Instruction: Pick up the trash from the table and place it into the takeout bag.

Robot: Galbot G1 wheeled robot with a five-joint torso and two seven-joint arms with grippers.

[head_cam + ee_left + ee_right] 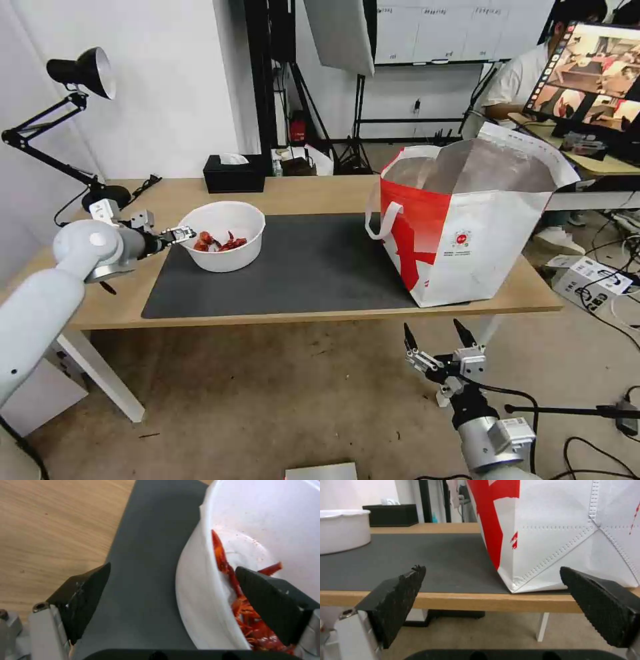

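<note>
1. Trash, head view: a white round plastic bowl [223, 235] holding red food scraps [219, 242] stands on the left part of the large dark grey rectangular mat [313, 267], which lies on the long light-wood table [300, 192]. The large boxy white and red takeout bag [467, 223] with silver foil lining stands open at the right end of the table, well apart from the bowl. A black tissue box [235, 173] sits at the table's far edge behind the bowl.
2. Head view, arms: the left arm reaches in from the left, and the left gripper [179, 234] is at the bowl's left rim. The right gripper [437, 335] is held below the table's front edge, under the bag, fingers spread and pointing up.
3. Left wrist view: the left gripper [176, 585] straddles the bowl wall [200, 600], jaws apart; one finger [83, 597] is outside over the mat [150, 555], the other [270, 600] is inside above the red scraps [246, 615]. No contact with the wall is visible.
4. Right wrist view: the right gripper [493, 590] is wide open and empty, level with the table edge [470, 600], facing the bag's lower corner [560, 542]. The bowl [343, 530] shows farther off on the mat [420, 555].
</note>
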